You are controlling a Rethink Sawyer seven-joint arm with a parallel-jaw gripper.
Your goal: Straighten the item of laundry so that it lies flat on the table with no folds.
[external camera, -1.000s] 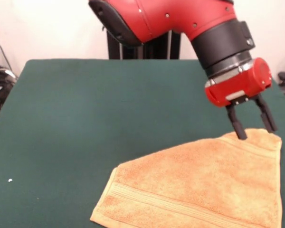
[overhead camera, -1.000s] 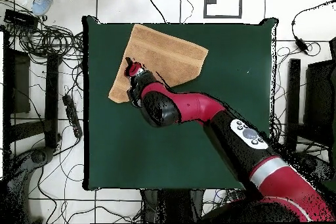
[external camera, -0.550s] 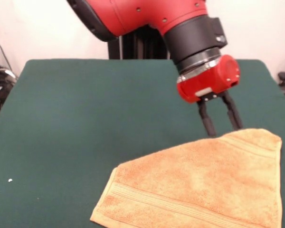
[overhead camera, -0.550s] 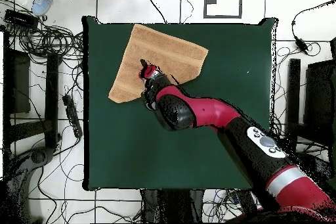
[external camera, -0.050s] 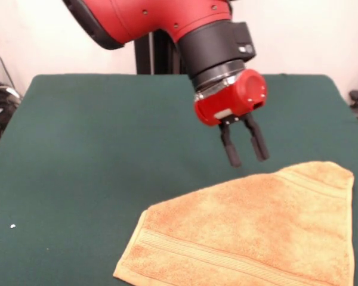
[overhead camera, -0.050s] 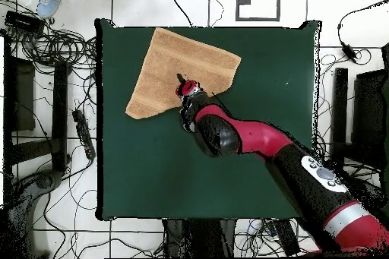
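Front view: gripper (external camera, -0.050s: 246,149) tilted, fingers apart and empty, above towel (external camera, -0.050s: 250,232).

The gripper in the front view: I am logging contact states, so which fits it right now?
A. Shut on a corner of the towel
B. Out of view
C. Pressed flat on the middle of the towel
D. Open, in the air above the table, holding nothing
D: the gripper shows two spread fingers with empty space between them, raised clear of the towel, whose folded edge lies below and in front of it on the table.
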